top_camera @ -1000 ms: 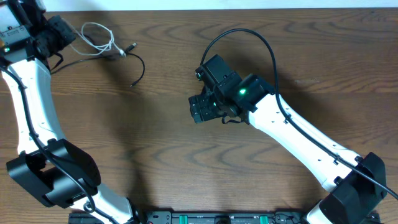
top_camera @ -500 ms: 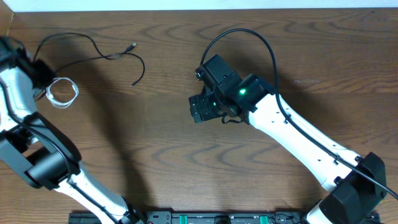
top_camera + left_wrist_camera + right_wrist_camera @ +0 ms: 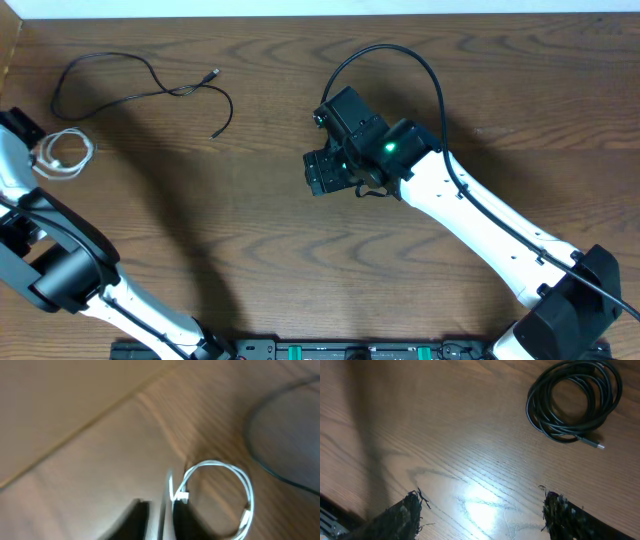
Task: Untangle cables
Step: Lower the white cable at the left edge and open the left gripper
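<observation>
**Left wrist view: white cable [image 3: 220, 495] at the left edge**

Left pincer [image 3: 162, 512] sits low in a blurred picture. Its dark fingers stand close together with a white strand right at the gap, and I cannot tell whether they pinch it or merely flank it. Just beyond them the white cable lies as a small round loop on the wood. Overhead, it rests at the left edge of the table [image 3: 250, 250], just below the loose black cable [image 3: 150, 85], which sprawls in an open curve at the far left. Right pincer [image 3: 482, 520] hangs spread over bare wood, holding nothing, with the coiled black cable [image 3: 575, 400] lying neat beyond its fingers.

All three cords appear separate, so the step in hand looks like setting the white one down. The next move calls for a clean release and a straight lift, so the light loop is not dragged toward the black cable.
</observation>
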`<state>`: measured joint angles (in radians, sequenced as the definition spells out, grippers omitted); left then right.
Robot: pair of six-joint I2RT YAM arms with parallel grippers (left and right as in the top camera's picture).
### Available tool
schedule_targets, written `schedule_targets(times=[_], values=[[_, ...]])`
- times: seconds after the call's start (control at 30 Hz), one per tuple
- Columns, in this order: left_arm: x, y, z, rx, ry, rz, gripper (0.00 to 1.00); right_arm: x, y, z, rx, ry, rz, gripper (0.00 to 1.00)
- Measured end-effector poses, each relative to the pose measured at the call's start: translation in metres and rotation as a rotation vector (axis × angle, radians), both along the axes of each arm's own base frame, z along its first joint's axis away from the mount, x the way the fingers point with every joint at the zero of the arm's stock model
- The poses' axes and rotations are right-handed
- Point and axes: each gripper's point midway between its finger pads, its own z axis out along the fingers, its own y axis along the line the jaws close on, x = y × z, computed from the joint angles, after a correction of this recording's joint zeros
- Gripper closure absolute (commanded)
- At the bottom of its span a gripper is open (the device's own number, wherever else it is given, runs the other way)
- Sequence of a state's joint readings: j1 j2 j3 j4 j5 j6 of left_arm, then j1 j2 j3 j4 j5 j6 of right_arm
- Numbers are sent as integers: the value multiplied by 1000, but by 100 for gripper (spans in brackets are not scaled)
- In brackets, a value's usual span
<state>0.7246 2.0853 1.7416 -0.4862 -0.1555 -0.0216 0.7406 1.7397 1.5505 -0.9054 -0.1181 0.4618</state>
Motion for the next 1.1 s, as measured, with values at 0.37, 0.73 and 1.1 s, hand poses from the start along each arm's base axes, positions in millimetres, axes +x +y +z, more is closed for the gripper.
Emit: schedule_targets(times=[0.37, 0.73, 1.1], values=[[-41, -12, -12, -53, 148, 127, 6, -2, -1, -1, -6, 7, 0, 20], [3, -80, -27, -253, 84, -69, 18, -5, -5, -4, -22, 24, 0, 19], [11, -112, -58, -308, 134, -103, 68, -5, -5, -4, -22, 24, 0, 18]])
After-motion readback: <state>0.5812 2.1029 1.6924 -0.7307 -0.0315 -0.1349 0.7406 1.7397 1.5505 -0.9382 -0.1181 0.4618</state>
